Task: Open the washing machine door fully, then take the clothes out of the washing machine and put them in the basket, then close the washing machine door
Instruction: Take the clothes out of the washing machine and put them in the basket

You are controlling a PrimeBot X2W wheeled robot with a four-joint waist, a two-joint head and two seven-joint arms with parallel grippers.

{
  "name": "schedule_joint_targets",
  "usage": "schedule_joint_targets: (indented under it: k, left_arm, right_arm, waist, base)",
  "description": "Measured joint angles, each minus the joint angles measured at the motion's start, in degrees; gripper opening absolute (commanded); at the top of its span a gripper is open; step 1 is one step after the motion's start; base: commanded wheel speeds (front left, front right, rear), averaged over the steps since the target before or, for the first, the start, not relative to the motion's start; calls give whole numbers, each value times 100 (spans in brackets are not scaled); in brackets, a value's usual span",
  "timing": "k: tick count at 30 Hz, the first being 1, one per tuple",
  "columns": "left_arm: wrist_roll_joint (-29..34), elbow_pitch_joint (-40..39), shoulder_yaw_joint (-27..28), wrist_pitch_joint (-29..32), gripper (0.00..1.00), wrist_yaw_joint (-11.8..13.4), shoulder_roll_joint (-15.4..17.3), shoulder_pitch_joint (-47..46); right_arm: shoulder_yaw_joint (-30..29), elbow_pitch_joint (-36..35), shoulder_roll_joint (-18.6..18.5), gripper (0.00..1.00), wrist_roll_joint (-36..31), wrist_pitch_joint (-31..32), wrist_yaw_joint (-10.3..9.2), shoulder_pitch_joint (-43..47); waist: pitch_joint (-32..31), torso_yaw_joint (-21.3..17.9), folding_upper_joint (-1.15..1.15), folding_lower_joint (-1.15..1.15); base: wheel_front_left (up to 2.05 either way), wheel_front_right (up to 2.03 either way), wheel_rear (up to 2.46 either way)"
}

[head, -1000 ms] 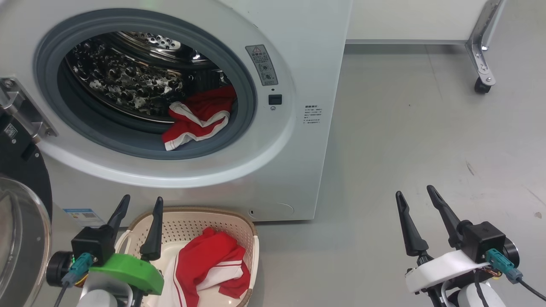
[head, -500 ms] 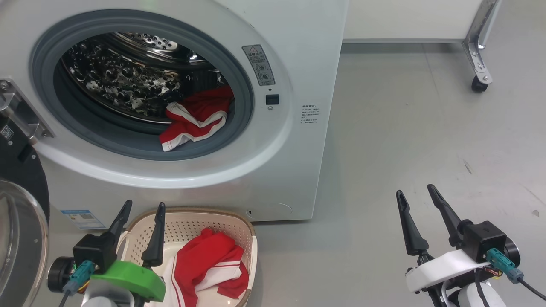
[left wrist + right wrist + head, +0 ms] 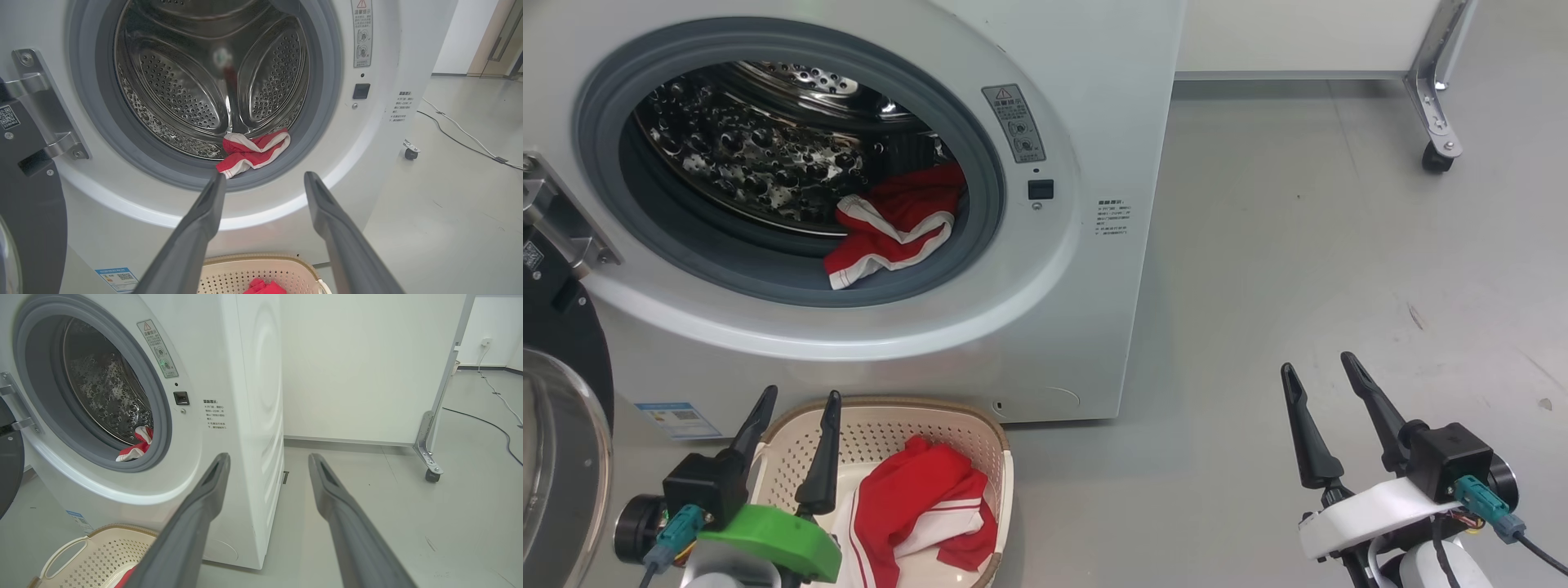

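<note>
Facing the washing machine (image 3: 1094, 82), round mouth turned forward; to its left the washing machine door (image 3: 560, 343), swung wide, glass bowl at the lower left edge. In the drum, low on the right against the grey ring (image 3: 984, 212), some of the clothes (image 3: 894, 224): red with white trim, long axis slanting from lower left up to the right, white-edged end drooping onto the ring. More red-and-white cloth (image 3: 923, 506) in the basket (image 3: 890, 412), on the floor just before the machine. Left gripper (image 3: 799, 394) above the basket's left end, fingers spread wide, nothing held; right gripper (image 3: 1316, 363) well apart over the floor (image 3: 1298, 245), equally wide, nothing held. Caster (image 3: 1433, 158) far right; cables (image 3: 461, 130) beyond. Warning label (image 3: 1013, 122) with red triangle beside the ring; small printed label (image 3: 1112, 219); blue sticker (image 3: 678, 416) with QR code; print too small to read.
</note>
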Motion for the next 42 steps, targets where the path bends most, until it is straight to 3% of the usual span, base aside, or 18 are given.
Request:
schedule_joint_targets:
  k: [20, 34, 42]
  left_arm:
    - [82, -156, 23, 0, 100, 0, -5, 100]
    - [116, -325, 71, 0, 100, -1, 31, 96]
    - [168, -413, 108, 12, 100, -1, 229, -4]
  right_arm:
    - [46, -47, 8, 100, 0, 0, 9, 2]
    - [110, -159, 16, 100, 0, 0, 42, -3]
    - [213, -222, 24, 100, 0, 0, 42, -13]
  waist:
    - [40, -12, 0, 0]
    - [428, -122, 0, 0]
    - [746, -236, 0, 0]
  base:
    - [0, 0, 0]
    - [0, 0, 0]
    - [0, 0, 0]
